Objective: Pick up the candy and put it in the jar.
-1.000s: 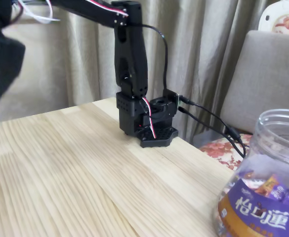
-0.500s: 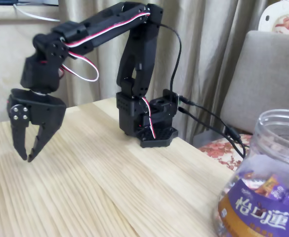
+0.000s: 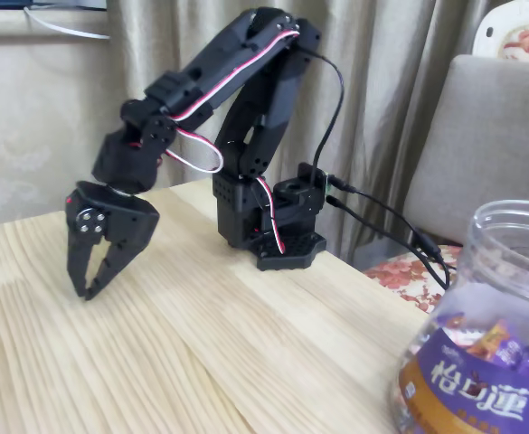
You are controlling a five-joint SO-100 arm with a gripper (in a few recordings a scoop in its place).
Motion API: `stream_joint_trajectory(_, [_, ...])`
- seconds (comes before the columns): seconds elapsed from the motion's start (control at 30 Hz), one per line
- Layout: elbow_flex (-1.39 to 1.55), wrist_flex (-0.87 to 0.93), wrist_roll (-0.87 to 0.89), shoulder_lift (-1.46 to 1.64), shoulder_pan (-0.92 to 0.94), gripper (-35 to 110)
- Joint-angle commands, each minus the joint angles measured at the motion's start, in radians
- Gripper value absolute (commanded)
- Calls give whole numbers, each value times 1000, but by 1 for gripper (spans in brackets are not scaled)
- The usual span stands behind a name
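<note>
Fixed view, black arm folded downward at left, pincer (image 3: 89,291) pointed at the wooden worktop (image 3: 201,353), fingertips nearly together with nothing between them, clear jar (image 3: 481,348) with purple label at lower right, well apart from the pincer, wrapped candies visible inside.

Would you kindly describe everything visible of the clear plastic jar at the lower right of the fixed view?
The large clear plastic jar stands upright on the pale wooden table at the picture's lower right, cut off by the frame's edges. Its wide mouth is open, with no lid on it. A purple and brown-orange label with white Chinese characters wraps its lower body, and mixed wrapped sweets show through the wall. The black gripper is well away from it.
</note>
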Motion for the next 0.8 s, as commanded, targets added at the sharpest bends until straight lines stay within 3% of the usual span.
stream_joint_trajectory(0.0, [14,-9,14,67,-9,0])
stream_joint_trajectory(0.17, [94,-23,-26,193,-48,0])
stream_joint_trajectory(0.33, [282,14,-2,571,-26,0])
stream_joint_trajectory(0.4, [379,112,-18,845,-41,0])
stream_joint_trajectory(0.47, [442,337,-46,1160,-61,0])
stream_joint_trajectory(0.77, [423,416,14,1167,-17,0])
